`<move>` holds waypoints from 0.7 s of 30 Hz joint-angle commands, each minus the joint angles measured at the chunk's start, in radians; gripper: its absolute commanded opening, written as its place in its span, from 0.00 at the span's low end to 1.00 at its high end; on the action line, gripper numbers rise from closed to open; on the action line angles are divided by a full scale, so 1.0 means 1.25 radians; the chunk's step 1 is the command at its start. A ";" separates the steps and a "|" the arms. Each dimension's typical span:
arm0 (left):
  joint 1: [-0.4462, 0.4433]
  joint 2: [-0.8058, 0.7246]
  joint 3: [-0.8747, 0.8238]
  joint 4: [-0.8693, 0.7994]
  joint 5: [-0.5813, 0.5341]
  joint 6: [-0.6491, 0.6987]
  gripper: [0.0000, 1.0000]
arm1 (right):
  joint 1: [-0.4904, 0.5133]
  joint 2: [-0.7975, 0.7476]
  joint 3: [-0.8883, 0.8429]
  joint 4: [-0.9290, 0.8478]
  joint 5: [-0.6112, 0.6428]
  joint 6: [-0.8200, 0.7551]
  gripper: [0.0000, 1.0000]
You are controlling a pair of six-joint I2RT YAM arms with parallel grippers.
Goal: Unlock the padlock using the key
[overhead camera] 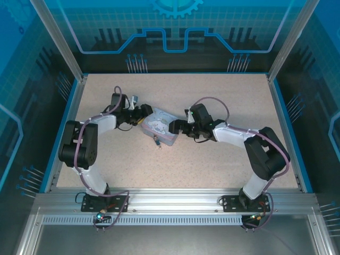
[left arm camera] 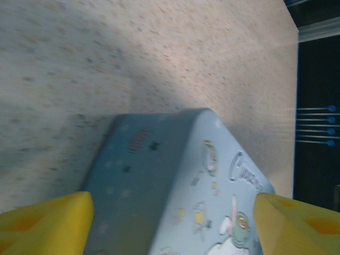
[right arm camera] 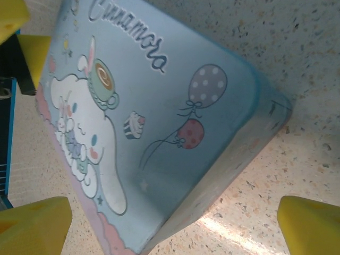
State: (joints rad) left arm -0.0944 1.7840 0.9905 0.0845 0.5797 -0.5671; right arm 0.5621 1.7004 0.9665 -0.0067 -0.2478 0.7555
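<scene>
Two pairs of fingers converge on a pale blue cartoon-printed tin (overhead camera: 158, 127) lying mid-table (overhead camera: 212, 164). The left fingers (left arm camera: 48, 223) straddle one end of the tin, each pad close against a side wall; whether they are clamped on it or merely alongside cannot be told. The right fingers (right arm camera: 34, 226) are released and spread wide, with a corner of the tin between them and clear table on either side. The padlock (overhead camera: 157, 140) appears in the top view as a tiny dark item at the tin's near side wall, touching or just beside it. The key cannot be separated from it at this size. Handling judgement: the padlock is likely rigid, dense for its size and smooth, so it may slip or pivot under a pinch; grasp it across the flat faces of its body, leaving the keyway and shackle unobstructed. The key is likely thin and stiff; grasp it at the head so the blade stays free. The tin is probably light sheet metal and may slide if pushed; steady it by the side walls. Its lid is shut, and its contents are not visible
</scene>
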 commanded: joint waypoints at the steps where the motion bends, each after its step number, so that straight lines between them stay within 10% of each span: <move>1: -0.025 -0.007 0.007 0.031 0.047 0.007 0.74 | 0.000 0.020 0.047 -0.003 -0.022 -0.015 1.00; 21: -0.099 -0.242 -0.174 0.024 -0.105 -0.059 0.83 | -0.144 0.071 0.179 -0.091 0.021 -0.233 1.00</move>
State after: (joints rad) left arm -0.2409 1.5436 0.7776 0.1352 0.5072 -0.6514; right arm 0.4217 1.8118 1.1618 -0.0940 -0.2764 0.5282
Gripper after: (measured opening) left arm 0.823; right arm 0.998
